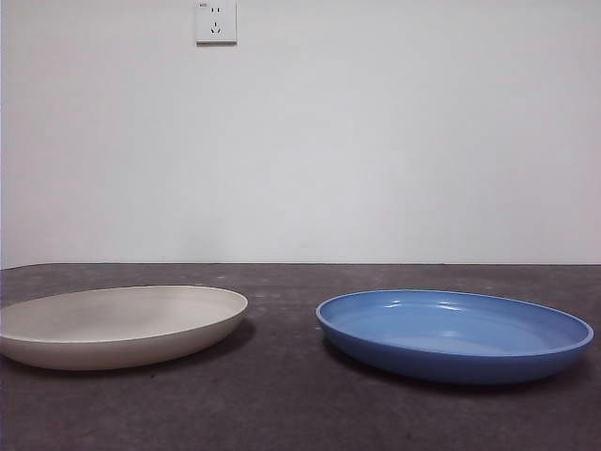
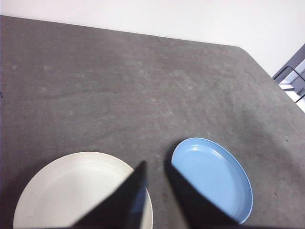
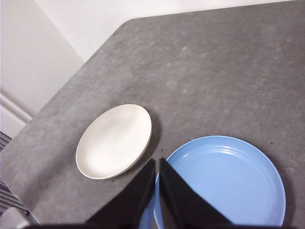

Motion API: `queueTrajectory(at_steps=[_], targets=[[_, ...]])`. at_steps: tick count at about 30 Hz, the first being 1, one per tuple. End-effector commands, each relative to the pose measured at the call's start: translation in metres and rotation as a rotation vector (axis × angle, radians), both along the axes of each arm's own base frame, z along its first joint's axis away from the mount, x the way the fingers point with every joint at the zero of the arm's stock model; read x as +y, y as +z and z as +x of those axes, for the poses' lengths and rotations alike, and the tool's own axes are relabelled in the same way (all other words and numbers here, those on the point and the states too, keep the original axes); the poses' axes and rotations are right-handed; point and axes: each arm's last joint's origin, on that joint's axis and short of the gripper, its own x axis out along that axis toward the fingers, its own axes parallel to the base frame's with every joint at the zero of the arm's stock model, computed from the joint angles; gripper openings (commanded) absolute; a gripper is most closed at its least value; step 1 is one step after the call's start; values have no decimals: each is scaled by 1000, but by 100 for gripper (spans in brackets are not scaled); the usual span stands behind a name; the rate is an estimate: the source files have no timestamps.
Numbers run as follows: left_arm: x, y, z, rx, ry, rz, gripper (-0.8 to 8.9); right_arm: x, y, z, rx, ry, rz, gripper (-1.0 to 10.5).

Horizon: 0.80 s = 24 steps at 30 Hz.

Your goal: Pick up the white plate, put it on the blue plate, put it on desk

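The white plate (image 1: 122,324) lies flat on the desk (image 1: 282,404) at the left. The blue plate (image 1: 455,334) lies flat at the right, a small gap apart from it. Both are empty. No gripper shows in the front view. In the left wrist view my left gripper (image 2: 155,163) hangs high over the gap between the white plate (image 2: 71,191) and the blue plate (image 2: 214,176), jaws a little apart and empty. In the right wrist view my right gripper (image 3: 157,161) hangs high over the near rim of the blue plate (image 3: 224,181), jaws together and empty, with the white plate (image 3: 114,140) beside it.
A white wall with a socket (image 1: 215,21) stands behind the desk. The desk's rounded corners and edges show in both wrist views (image 2: 248,52) (image 3: 119,28). A dark frame (image 2: 293,78) stands beyond one corner.
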Motion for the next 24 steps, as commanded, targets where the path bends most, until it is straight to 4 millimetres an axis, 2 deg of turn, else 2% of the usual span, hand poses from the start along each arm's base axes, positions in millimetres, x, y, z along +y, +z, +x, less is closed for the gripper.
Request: queueTrajectory(at_steps=[1, 4, 7, 17, 24], targets=[[-2, 5, 0, -36, -27, 20, 282, 0, 5, 1, -26, 10, -12, 135], [-3, 5, 0, -37, -35, 20, 484, 0, 5, 1, -27, 5, -14, 384], [-4, 5, 0, -37, -39, 20, 573, 0, 5, 1, -27, 2, -15, 586], [-3, 2, -2, -1, -36, 21, 565, 0, 5, 1, -30, 3, -13, 604], [4, -7, 4, 162, 18, 37, 563, 1, 5, 0, -14, 43, 20, 604]])
